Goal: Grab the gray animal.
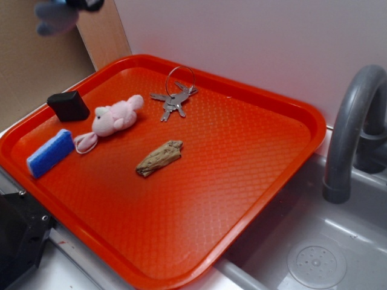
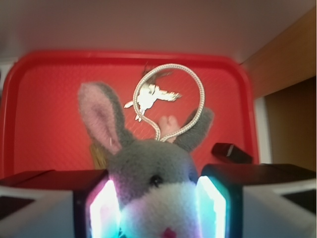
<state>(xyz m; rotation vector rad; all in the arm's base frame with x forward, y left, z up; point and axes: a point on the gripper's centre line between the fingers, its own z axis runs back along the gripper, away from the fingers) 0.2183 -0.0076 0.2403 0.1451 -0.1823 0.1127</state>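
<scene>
Gray animal (image 2: 148, 183) pinched between gripper (image 2: 161, 203) fingers (image 2: 101, 208), lifted — apparently well above red tray (image 1: 290, 115), pink plush (image 1: 115, 118) below.

No text, label, brand, number or sign can be read in either view.

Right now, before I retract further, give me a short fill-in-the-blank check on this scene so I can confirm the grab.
1. The gripper is shut on the ____ animal.
2. The pink plush lies on the ____ tray.
3. The keys hang on a metal ____.
4. Beside the tray stands a gray ____ over the sink.

Missing words: gray; red; ring; faucet
</scene>
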